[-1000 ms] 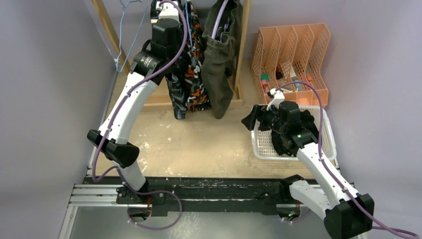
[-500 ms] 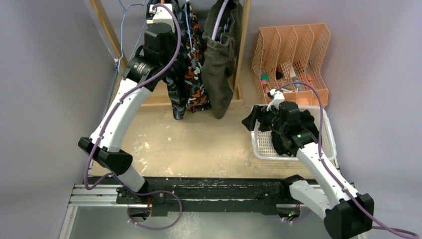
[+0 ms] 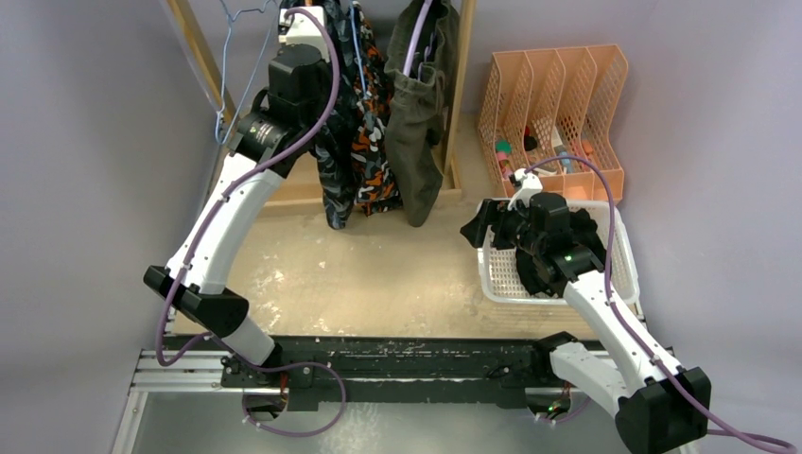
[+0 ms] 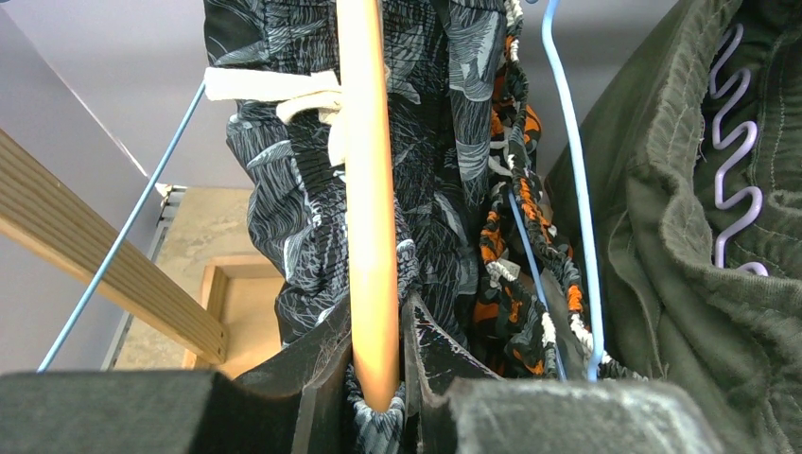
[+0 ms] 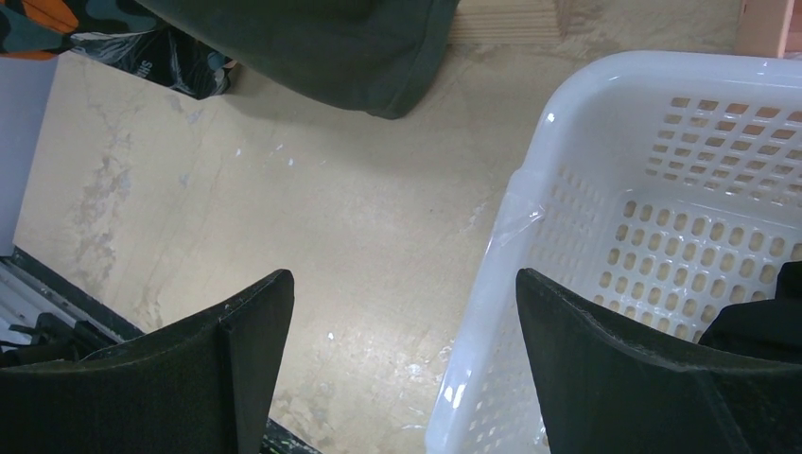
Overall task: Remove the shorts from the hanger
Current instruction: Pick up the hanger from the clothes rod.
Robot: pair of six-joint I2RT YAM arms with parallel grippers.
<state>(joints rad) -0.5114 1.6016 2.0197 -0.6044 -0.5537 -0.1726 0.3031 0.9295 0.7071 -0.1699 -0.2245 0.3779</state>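
Three pairs of shorts hang from the rail at the back: dark navy with pale print [image 3: 333, 184] [image 4: 284, 189], orange-black-white camo [image 3: 374, 161] [image 4: 501, 284] and olive-green [image 3: 416, 123] [image 4: 681, 284]. My left gripper [image 3: 301, 21] [image 4: 376, 317] is up at the rail, shut on the orange hanger [image 4: 369, 170], with the navy waistband bunched under it between the jaws. My right gripper [image 3: 478, 227] [image 5: 402, 312] hangs open and empty over the table beside the basket rim. Black shorts [image 5: 766, 307] lie in the basket.
A white perforated basket [image 3: 626, 274] [image 5: 586, 142] stands at the right, an orange file rack [image 3: 553, 104] behind it. The wooden frame [image 3: 199, 57] [image 4: 95, 255] holds an empty blue wire hanger [image 3: 241, 57]. A blue hanger [image 4: 567, 170] carries the camo pair and a purple one [image 4: 733, 142] the olive pair.
My left gripper has closed on the orange hanger, and the left arm has shifted to the front and to the left. The right arm has not moved.
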